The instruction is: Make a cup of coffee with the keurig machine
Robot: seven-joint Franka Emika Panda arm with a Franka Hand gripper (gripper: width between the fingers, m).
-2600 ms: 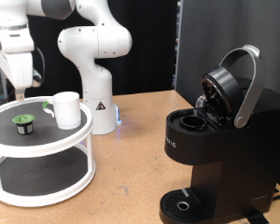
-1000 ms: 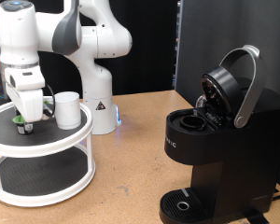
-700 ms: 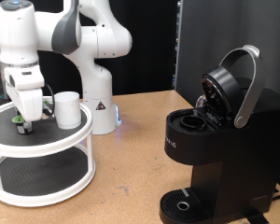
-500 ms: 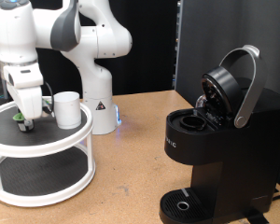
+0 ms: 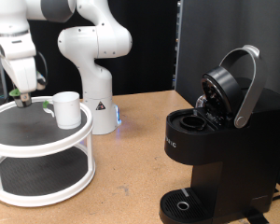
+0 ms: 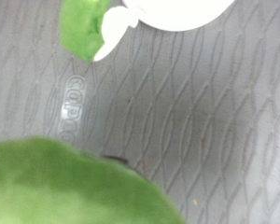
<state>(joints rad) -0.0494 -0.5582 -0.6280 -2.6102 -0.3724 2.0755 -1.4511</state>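
My gripper (image 5: pixel 24 95) is shut on the small green-topped coffee pod (image 6: pixel 70 187) and holds it lifted above the left side of the round white stand's top shelf (image 5: pixel 47 140). The pod fills the near part of the wrist view. The white cup (image 5: pixel 67 109) stands on the same shelf, just to the exterior view's right of the gripper; its rim (image 6: pixel 173 9) and greenish handle (image 6: pixel 84 28) show in the wrist view. The black keurig machine (image 5: pixel 210 154) stands at the exterior view's right with its silver-handled lid (image 5: pixel 235 84) raised and the pod chamber (image 5: pixel 189 121) open.
The white robot arm base (image 5: pixel 95 65) stands behind the stand. The stand has a lower grey shelf (image 5: pixel 42 173). The machine's round drip tray (image 5: pixel 182 203) is bare. Wooden tabletop (image 5: pixel 131 159) lies between the stand and the machine.
The gripper came down onto the pod on the shelf, closed on it, and has now risen with it. The pod no longer sits on the shelf. Cup and machine have not moved.
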